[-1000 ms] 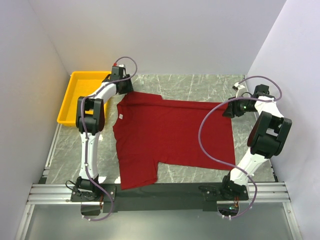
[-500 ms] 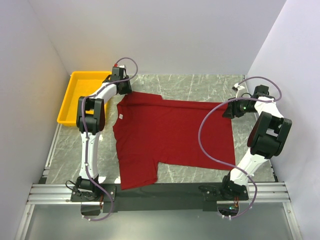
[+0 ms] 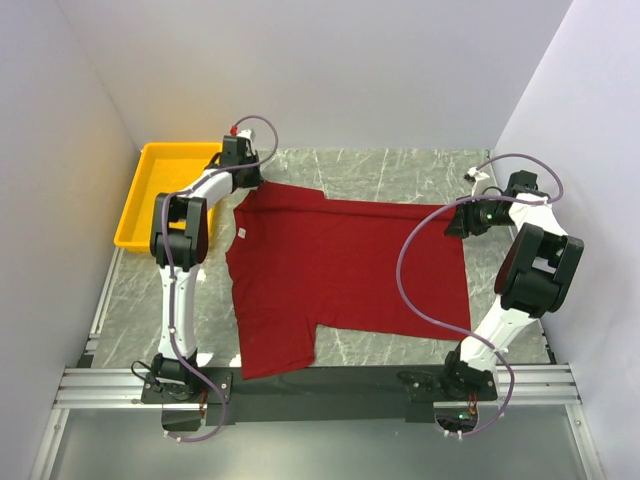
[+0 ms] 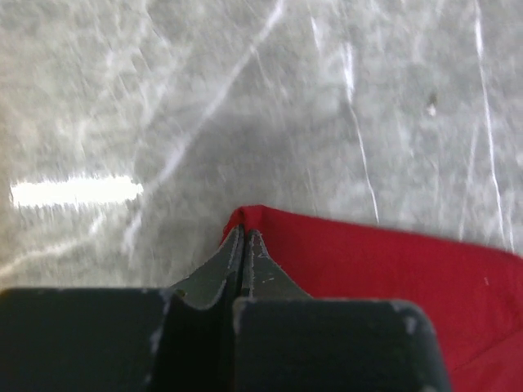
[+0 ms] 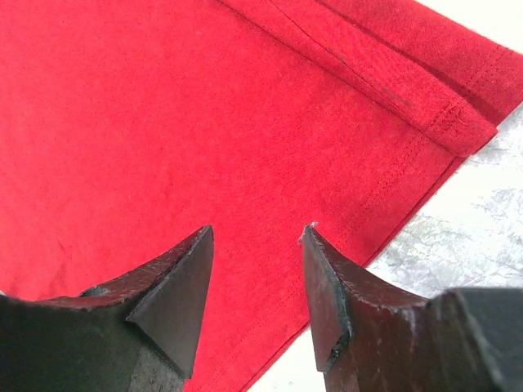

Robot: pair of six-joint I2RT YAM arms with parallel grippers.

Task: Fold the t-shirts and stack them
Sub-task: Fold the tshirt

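Folding looks barely started: your dark red t-shirt (image 3: 340, 270) lies spread flat on the marble table (image 3: 400, 170). Your left gripper (image 4: 243, 237) is pinched tight on its far-left corner. Your right gripper (image 5: 255, 237) hovers, fingers apart, over the far-right hem corner. Every fold and the stacking are left, I judge.

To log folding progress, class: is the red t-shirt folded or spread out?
Spread out, not folded: the t-shirt lies flat across the table, its body open and one sleeve sticking out toward the near edge.
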